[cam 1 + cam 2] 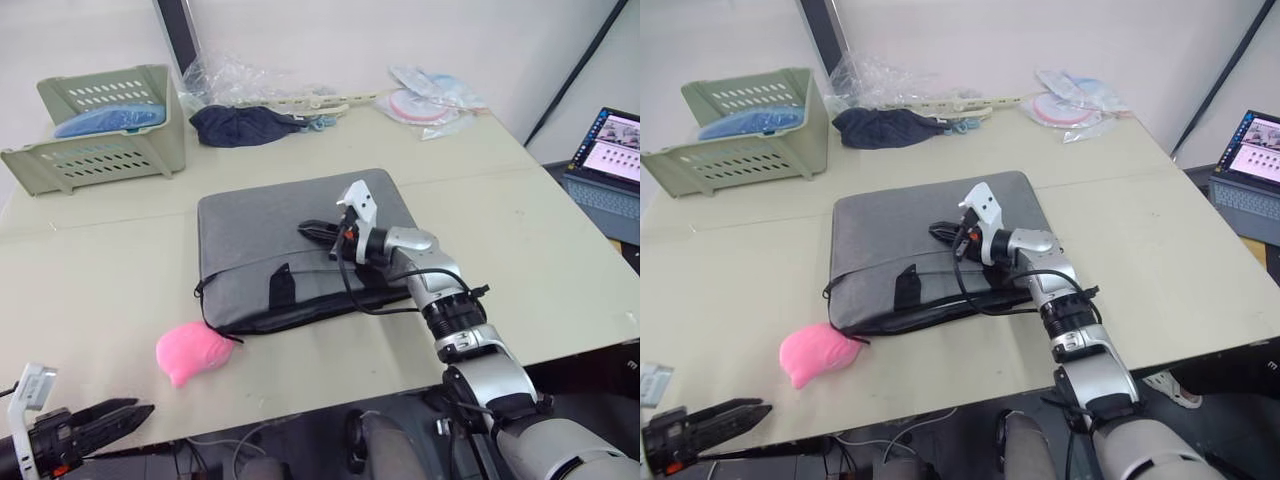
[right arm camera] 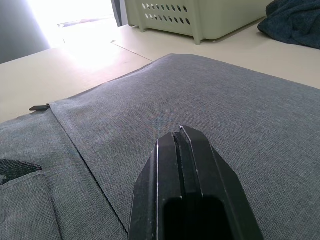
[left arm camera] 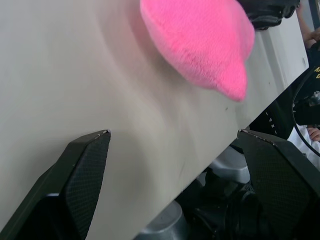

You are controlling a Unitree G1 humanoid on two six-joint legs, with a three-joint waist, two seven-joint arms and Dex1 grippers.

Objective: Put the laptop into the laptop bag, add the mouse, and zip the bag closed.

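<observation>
Nearest the camera, at the near left edge of the pale beige tabletop (image 1: 100,290), the left hand (image 3: 175,145) sits low with its two black textured fingers spread wide apart, holding nothing. Just beyond it lies the pink fluffy charm (image 1: 192,352), soft and rounded, tethered to the near left corner of the bag.

At centre lies the flat grey woven-fabric laptop bag (image 1: 260,240), rectangular, with black strap handles and a black zip edge along its near side. It looks filled out and lies flat; neither a laptop nor a mouse can be seen on the tabletop, so both are judged to be inside. In the right wrist view a small dark zip pull (image 2: 38,107) shows at the bag's edge.

The right hand (image 1: 312,229) rests over the top face of the bag, its black fingers pressed together with nothing between them.

Judgement: the zipping step is in hand or nearly finished. How far the zip is closed cannot be told. The next move calls for a fine pinch on the small pull, with the soft fabric held steady.

Behind stand a pale green perforated plastic basket (image 1: 100,130), a dark blue cloth bundle (image 1: 245,125) and crinkled clear plastic wrappers (image 1: 430,100).
</observation>
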